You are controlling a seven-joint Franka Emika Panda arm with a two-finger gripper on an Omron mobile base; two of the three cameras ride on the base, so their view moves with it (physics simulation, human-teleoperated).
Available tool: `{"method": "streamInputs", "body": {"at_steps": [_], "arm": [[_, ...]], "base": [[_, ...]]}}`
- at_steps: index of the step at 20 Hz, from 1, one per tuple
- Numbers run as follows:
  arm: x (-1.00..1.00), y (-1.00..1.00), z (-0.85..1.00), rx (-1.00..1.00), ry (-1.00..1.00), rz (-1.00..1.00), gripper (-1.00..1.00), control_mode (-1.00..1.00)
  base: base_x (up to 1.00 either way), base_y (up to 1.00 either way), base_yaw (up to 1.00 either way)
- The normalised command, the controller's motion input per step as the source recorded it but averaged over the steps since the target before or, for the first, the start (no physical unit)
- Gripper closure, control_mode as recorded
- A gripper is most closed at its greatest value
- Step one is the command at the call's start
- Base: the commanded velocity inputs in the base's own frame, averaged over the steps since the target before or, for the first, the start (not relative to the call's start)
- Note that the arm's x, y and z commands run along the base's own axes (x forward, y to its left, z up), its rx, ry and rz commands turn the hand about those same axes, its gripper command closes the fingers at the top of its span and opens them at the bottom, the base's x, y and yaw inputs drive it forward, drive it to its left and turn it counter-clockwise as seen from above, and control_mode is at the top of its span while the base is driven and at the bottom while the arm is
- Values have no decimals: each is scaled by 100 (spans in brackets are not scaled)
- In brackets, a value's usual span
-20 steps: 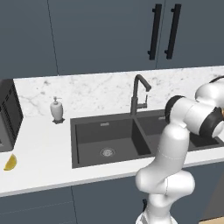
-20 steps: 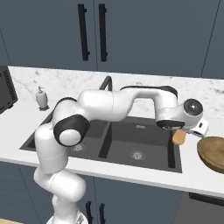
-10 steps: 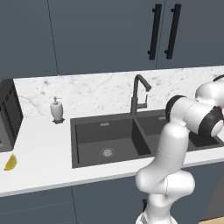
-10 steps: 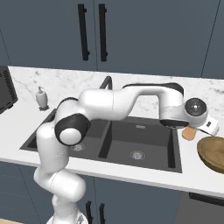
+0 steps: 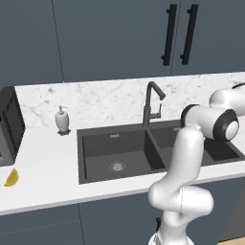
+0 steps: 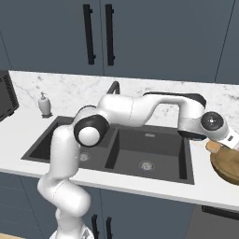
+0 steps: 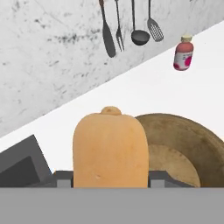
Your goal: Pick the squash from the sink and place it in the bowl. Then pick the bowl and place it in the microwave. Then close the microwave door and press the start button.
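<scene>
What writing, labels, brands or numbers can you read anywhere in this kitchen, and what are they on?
No text can be read anywhere.
The small bottle on the counter has a pink-red label, too blurred to read.
The soap dispenser, the sink, the cabinet doors and the black appliance at the left carry no visible lettering.
The squash and the bowl are unmarked.

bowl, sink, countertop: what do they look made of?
Bowl: looks like light brown wood, matte, with faint grain-like mottling. Sink: dark grey and matte, no shine; maybe composite or coated metal, can't tell which. Countertop: plain smooth white, with a grey-veined marble-look backsplash behind it.
</scene>
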Motion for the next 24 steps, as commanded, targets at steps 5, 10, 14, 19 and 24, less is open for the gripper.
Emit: {"method": "streamInputs", "body": {"at_steps": [5,10,14,19,24], "arm": [[0,-59,-30,1,-1,0,100,-100],[0,-27,-28,1,0,0,100,-100],[0,-4,-46,1,3,0,100,-100],[0,-2,-67,1,1,-2,100,-100],[4,-9,-13,0,0,-3,100,-100]], "base": [[0,0,0],[0,0,0],[0,0,0],[0,0,0],[0,0,0]]}}
